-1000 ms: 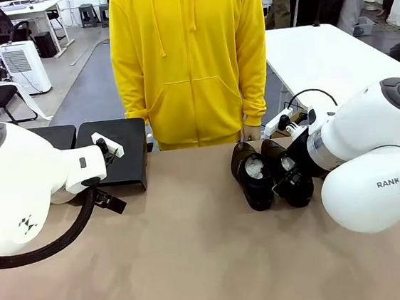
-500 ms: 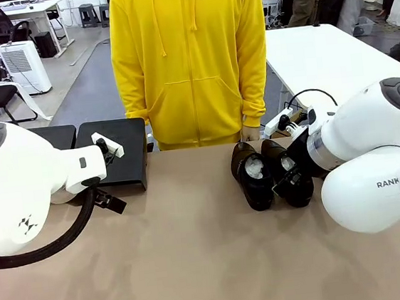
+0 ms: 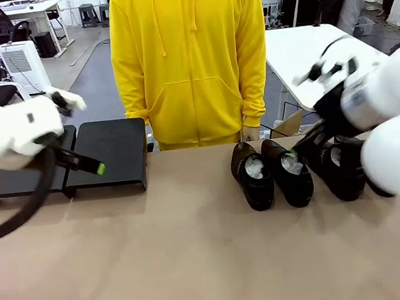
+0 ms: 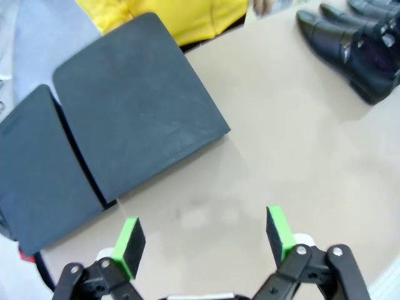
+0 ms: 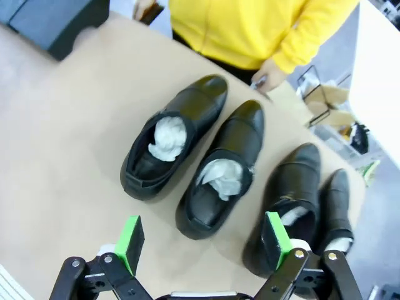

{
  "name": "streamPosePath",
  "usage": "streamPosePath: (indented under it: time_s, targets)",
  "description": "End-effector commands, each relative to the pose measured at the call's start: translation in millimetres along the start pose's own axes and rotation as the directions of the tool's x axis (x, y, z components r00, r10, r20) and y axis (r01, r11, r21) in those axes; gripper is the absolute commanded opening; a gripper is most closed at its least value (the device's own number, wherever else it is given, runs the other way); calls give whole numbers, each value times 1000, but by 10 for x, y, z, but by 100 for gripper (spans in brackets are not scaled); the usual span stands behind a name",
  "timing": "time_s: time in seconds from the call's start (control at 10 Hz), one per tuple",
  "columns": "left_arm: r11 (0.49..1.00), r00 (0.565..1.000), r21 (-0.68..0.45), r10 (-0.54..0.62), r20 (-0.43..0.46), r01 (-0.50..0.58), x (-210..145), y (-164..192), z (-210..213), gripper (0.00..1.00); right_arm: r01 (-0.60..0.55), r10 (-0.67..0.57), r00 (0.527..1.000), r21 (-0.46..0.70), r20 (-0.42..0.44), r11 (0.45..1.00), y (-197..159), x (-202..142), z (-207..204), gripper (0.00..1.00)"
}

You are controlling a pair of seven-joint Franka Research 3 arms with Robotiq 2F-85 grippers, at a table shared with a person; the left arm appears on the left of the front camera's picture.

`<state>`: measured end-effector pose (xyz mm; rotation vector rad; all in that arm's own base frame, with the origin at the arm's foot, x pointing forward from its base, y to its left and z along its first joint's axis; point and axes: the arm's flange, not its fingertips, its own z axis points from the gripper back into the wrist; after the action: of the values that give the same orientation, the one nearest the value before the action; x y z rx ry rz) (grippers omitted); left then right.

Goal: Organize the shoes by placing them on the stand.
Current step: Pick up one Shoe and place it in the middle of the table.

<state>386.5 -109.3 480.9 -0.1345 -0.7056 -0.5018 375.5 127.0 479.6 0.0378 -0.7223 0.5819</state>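
Several black glossy shoes stuffed with white paper stand side by side, toes toward the person, on the right half of the table: one [image 3: 254,176], a second [image 3: 289,175], a third and a fourth. The right wrist view looks down on them [image 5: 172,145] [image 5: 222,175] [image 5: 289,199]. My right gripper [image 5: 203,239] hovers open above them, nearest the middle ones; from the front it shows as a blur [image 3: 307,144]. The stand [image 3: 111,153], matte black, lies at the far left with nothing on it. My left gripper [image 4: 205,237] hangs open over bare table just in front of the stand [image 4: 137,128].
A person in a yellow hoodie [image 3: 190,58] stands at the far edge, one hand [image 5: 265,74] resting near the shoe toes. A second black panel [image 4: 37,181] adjoins the stand on its left. A white table [image 3: 312,56] stands behind on the right.
Both arms have swung quickly, blurring in the front view. The left gripper lifted in front of the stand. The right arm lifted, uncovering the shoes farther right.
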Motion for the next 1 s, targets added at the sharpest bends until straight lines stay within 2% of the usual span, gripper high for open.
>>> streamPosePath:
  time_s: [0.0, 0.1, 0.2, 0.4, 0.7, 0.9]
  targets:
    - [984, 999, -180, -10, -42, 2, -8, 379, 412, 100, 29, -32, 999, 119, 23, 992, -256, -315, 542, 100]
    - [967, 1000, -254, 21, -20, -26, -10, 584, 584, 100, 74, -77, 997, 191, 10, 979, -418, -389, 749, 100]
    - [942, 998, -333, 53, 16, -45, -30, 770, 774, 100, 96, -113, 992, 238, 56, 966, -569, -502, 969, 100]
    - [941, 996, -334, 78, 41, -60, -71, 924, 1000, 100, 95, -144, 981, 323, 129, 942, -739, -709, 1246, 100]
    - [935, 998, -348, 65, 2, -61, -26, 826, 984, 100, 60, -105, 989, 373, 102, 926, -795, -805, 1250, 100]
    - [937, 995, -335, 103, -13, -101, 12, 776, 918, 100, 57, -113, 987, 409, 114, 911, -780, -761, 1171, 100]
